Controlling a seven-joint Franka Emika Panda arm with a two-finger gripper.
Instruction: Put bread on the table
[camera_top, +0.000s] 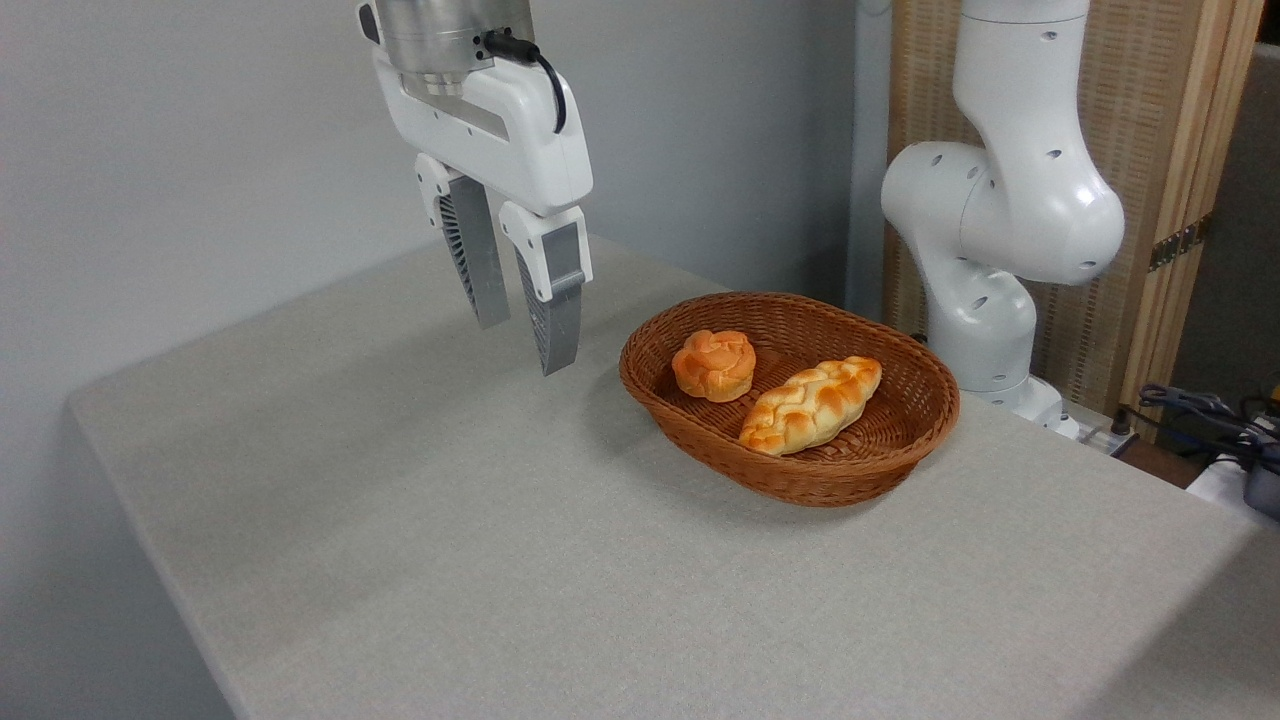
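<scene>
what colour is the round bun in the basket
Orange-golden, seen in the fixed camera view: the bread sits in the brown wicker basket.

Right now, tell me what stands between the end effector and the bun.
Only the basket wall: its near rim lies between the open end effector and the bun inside. From above, nothing visible covers the bun.

My gripper (523, 345): glossy white plastic, grey ribbed fingers. Table (420, 540): matt grey textured cloth. Basket (900, 440): brown woven wicker. Bread (713, 365): golden sheen.

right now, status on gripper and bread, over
Gripper open, empty, hanging above table left of basket. Bread in basket beside braided loaf, not touched. Path clear.
</scene>
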